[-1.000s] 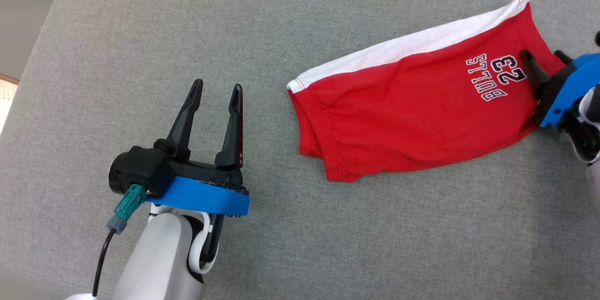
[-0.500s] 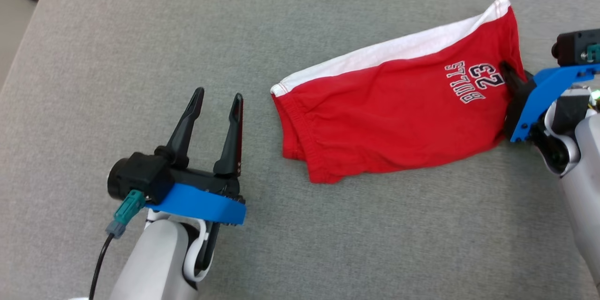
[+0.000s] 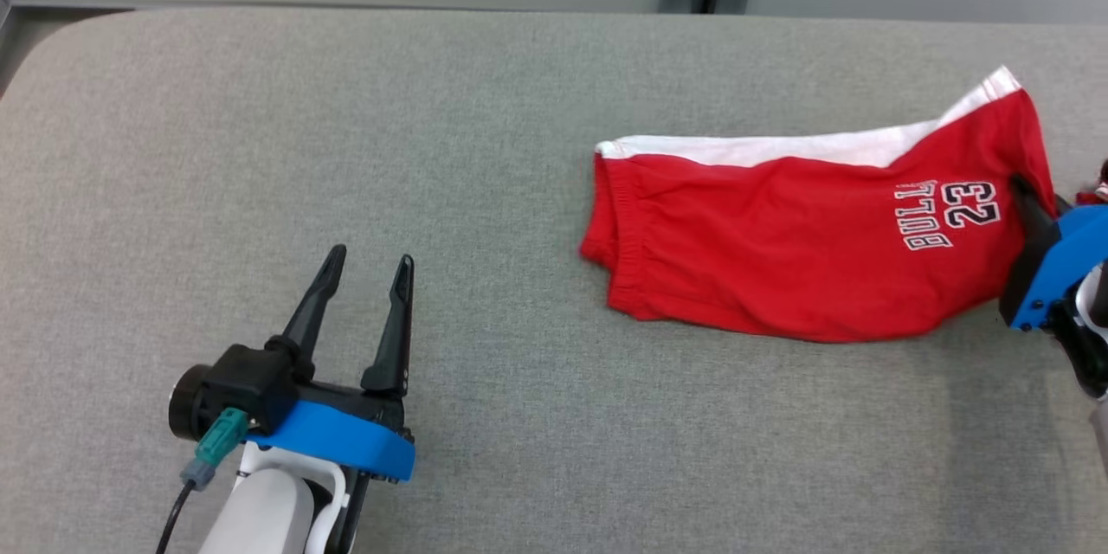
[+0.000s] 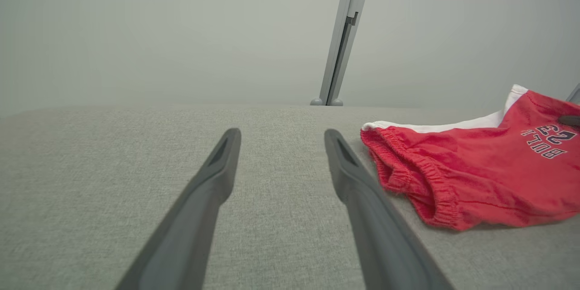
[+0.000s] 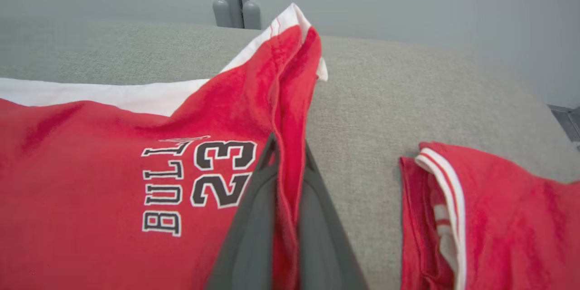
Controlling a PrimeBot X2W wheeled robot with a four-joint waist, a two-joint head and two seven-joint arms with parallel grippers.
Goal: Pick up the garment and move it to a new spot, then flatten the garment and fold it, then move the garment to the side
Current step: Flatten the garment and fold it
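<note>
Left gripper (image 4: 282, 133) fingers spread wide, nothing between them, low over the grey fabric surface (image 4: 113, 154). Red garment (image 4: 476, 176) lies to their right, just beside the right finger, elastic hem nearest, white band along the far edge. Grey post (image 4: 340, 54) behind.

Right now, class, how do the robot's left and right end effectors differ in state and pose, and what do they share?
The left end effector is open and empty; the right end effector is shut on the edge of the red shorts. The left is apart from the shorts, over the bare grey surface; the right touches them beside the printed 23. Both have long dark fingers and blue mounts.
</note>
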